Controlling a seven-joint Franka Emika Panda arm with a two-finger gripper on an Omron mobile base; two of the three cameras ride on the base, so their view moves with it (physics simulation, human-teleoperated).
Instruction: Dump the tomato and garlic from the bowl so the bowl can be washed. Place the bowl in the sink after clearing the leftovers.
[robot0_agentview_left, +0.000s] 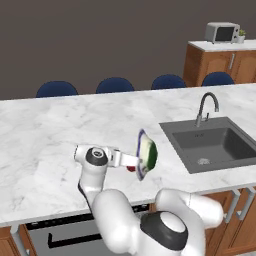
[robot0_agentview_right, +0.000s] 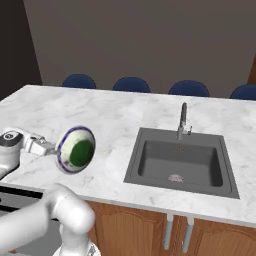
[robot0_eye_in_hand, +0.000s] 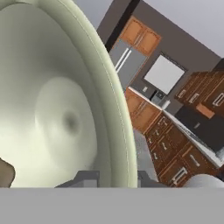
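Claw (robot0_agentview_left: 133, 161) pinched on rim of bowl (robot0_agentview_left: 146, 154), tipped on edge above desk (robot0_agentview_left: 50, 130), tomato (robot0_agentview_left: 131, 169) just below claw, sink (robot0_agentview_left: 212, 145) well beyond bowl.

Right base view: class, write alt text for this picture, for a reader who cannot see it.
A white robot arm's gripper holds a bowl tipped on its side above a white marble counter, its green-looking underside facing the camera. To the right lies a dark grey sink with a metal faucet, and blue chair backs line the counter's far edge.
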